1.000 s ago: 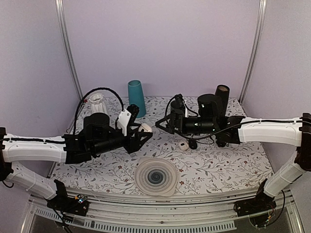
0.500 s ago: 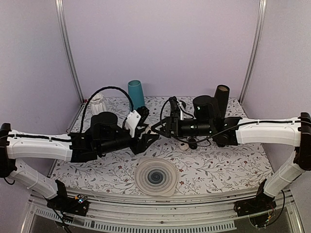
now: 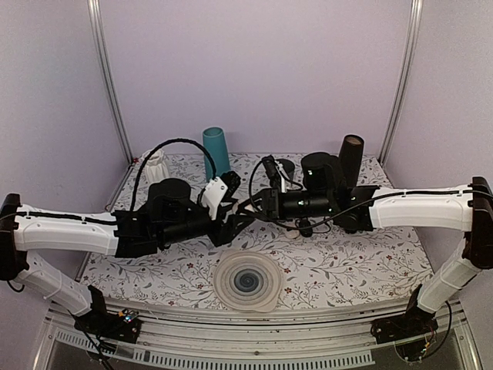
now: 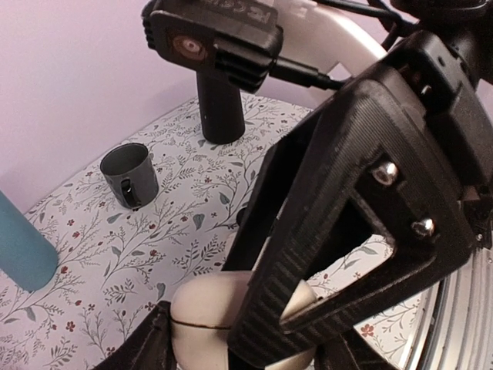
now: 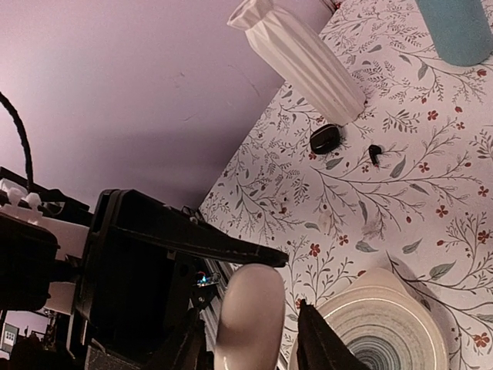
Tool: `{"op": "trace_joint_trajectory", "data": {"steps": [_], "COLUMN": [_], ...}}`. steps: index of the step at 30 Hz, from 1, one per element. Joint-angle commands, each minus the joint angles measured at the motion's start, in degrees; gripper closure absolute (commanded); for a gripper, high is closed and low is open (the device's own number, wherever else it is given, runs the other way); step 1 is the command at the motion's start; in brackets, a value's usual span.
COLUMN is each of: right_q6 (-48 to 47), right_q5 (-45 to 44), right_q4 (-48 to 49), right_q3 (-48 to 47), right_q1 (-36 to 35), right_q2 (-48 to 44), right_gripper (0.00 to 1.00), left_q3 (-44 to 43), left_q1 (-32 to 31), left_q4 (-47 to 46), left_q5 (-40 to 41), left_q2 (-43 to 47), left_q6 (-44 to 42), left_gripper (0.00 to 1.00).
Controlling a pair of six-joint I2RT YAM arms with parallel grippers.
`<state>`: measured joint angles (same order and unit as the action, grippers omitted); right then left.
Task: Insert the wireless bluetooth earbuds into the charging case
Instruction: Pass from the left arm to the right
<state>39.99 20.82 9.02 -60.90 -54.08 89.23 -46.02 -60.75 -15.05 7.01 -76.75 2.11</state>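
The white charging case (image 4: 202, 320) hangs in the air over the middle of the table, its lid seam closed, with my left gripper (image 4: 246, 343) shut on its two sides. My right gripper (image 5: 253, 339) has come in from the right and is closing on the same case (image 5: 250, 308), one black finger (image 4: 331, 231) crossing its front. In the top view both grippers (image 3: 240, 216) (image 3: 251, 206) meet tip to tip and hide the case. The earbuds are out of view.
A ribbed round dish (image 3: 247, 280) lies below the grippers near the front edge. At the back stand a teal cup (image 3: 216, 152), a white fluted vase (image 3: 156, 166), a dark mug (image 4: 129, 175) and a black cylinder (image 3: 351, 158). A black oval case (image 5: 324, 139) lies beside the vase.
The left arm carried the case rightward. The right gripper moved left to meet it, and its jaws closed in around the case.
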Motion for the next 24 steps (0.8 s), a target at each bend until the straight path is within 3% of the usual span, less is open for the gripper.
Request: {"op": "trace_joint_trajectory", "data": {"steps": [1, 11, 19, 24], "right_q6": [-0.4, -0.9, -4.5, -8.0], "right_q5": [2.4, 4.9, 3.9, 5.0], "right_q4": [-0.1, 0.3, -0.4, -0.3], "right_q3": [-2.1, -2.5, -2.1, -0.1], "right_q1": [-0.8, -0.7, 0.1, 2.1], "right_q2": [1.4, 1.8, -0.4, -3.7], "right_gripper": [0.63, 0.96, 0.97, 0.97], "left_q3": [-2.2, -2.5, -2.0, -0.8], "left_q1": [-0.9, -0.9, -0.8, -0.4], "left_q4": [-1.7, -1.3, -0.7, 0.7], "left_q5": [-0.2, 0.3, -2.3, -5.9], "left_q2": [-0.5, -0.4, 0.7, 2.7], "left_q6": [-0.4, -0.8, -0.5, 0.4], "left_gripper": [0.59, 0.55, 0.14, 0.06]}}
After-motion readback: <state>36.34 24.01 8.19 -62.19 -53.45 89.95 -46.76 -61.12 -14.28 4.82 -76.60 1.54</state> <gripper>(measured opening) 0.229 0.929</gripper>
